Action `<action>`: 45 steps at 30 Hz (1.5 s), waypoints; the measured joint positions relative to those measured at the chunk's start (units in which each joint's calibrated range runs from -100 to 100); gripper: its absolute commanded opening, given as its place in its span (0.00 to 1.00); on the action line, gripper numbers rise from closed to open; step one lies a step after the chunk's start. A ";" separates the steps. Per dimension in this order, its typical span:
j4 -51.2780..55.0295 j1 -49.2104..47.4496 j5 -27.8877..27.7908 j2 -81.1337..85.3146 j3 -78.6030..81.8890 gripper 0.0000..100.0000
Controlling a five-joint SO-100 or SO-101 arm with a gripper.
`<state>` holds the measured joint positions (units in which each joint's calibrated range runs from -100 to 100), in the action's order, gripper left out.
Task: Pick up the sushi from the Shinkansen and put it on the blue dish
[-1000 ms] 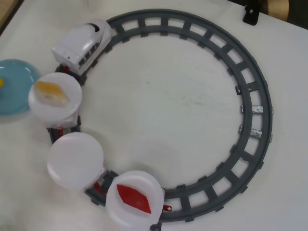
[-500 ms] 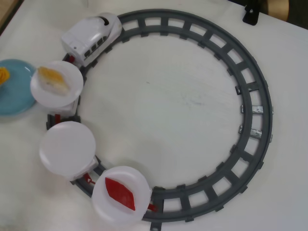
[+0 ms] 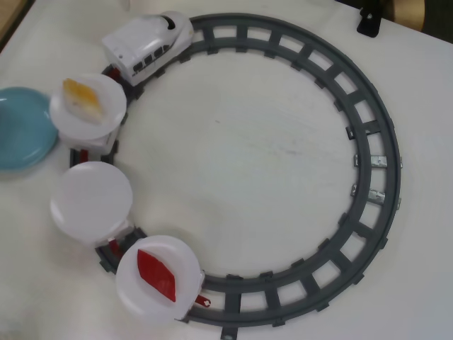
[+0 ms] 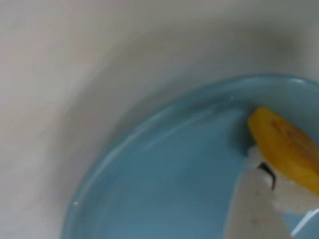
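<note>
The white tool (image 4: 271,191) clamped one ridged yellow-orange sushi block (image 4: 286,147) over the single round light-blue dish (image 4: 164,174).

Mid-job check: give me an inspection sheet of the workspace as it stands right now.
surface: white table, bare inside the grey track loop.
job's things: train on the track at top left in the overhead view, pulling three white plates; sushi over the blue dish, resting or held cannot be told.
clutter: pale orange piece on the first plate; middle plate empty; red piece on the last plate.
grippers: the gripper shows only a white part against the sushi; open or shut unclear; absent from the overhead view.
cables: nothing seen.
surroundings: black bracket at the top edge.
</note>
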<state>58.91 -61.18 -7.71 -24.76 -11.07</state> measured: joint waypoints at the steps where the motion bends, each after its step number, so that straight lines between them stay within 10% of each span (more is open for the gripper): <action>1: 0.76 0.25 0.00 0.00 -0.55 0.28; 19: 22.86 0.33 0.16 26.23 3.84 0.28; 45: -6.55 -3.19 3.47 109.91 82.16 0.28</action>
<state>52.35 -64.36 -4.24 85.15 71.09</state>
